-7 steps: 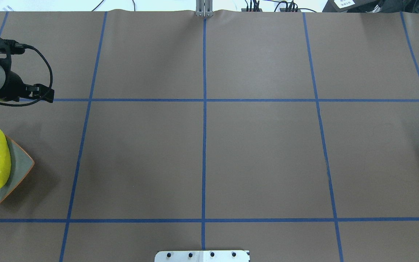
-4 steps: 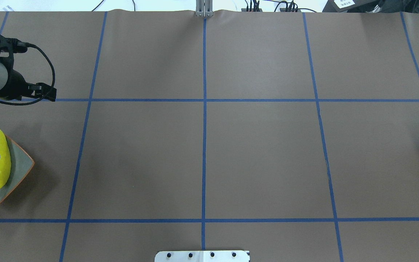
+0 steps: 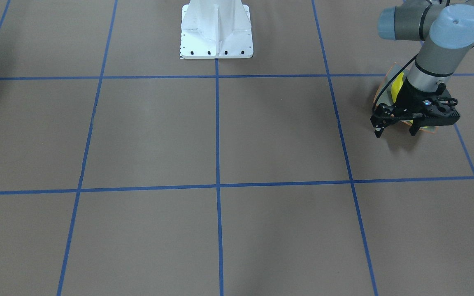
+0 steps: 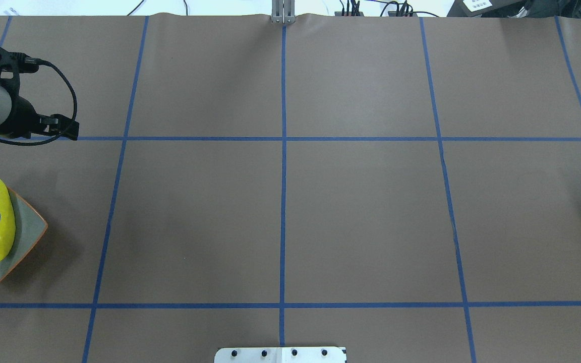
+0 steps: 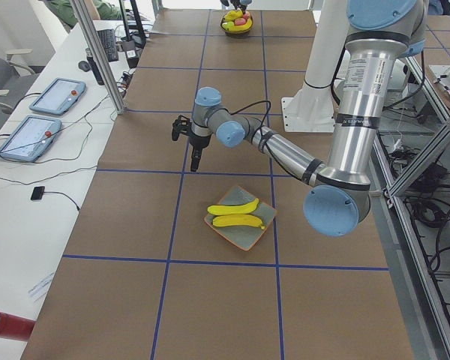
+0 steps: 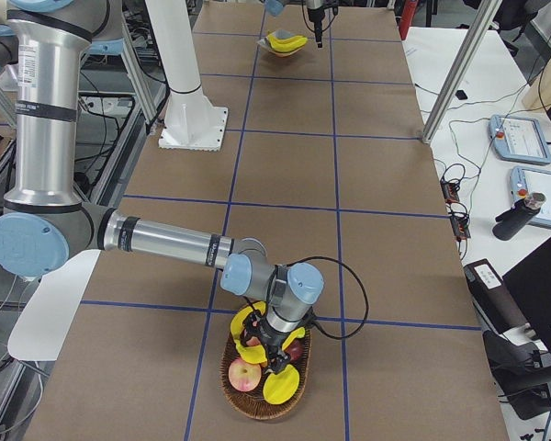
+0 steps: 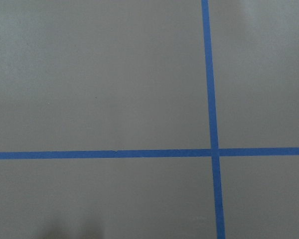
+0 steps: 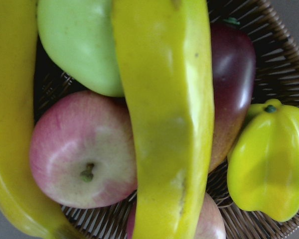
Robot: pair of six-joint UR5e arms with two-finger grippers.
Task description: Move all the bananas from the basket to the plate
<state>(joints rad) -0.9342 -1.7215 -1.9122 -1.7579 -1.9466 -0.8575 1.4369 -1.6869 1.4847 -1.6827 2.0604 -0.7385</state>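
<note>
Left tool (image 3: 396, 132) hangs wide open and empty over the desk's left end, just beside the plate (image 5: 249, 238), which holds two bananas (image 5: 236, 220). Right tool (image 6: 268, 349) is down in the basket (image 6: 234, 400) at the desk's right end; it's wide open. The top banana (image 8: 164, 124), lying on the apples (image 8: 79, 149), looks light, stiff and glossy-slick, so pinch it mid-span across its width.

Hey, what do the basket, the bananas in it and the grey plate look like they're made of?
The basket looks like woven wicker: thin brown crossing strands, matte. The bananas seem plastic: smooth, waxy, uniformly yellow skin. The plate looks like glazed ceramic, grey with an orange rim, though melamine is possible.
</note>
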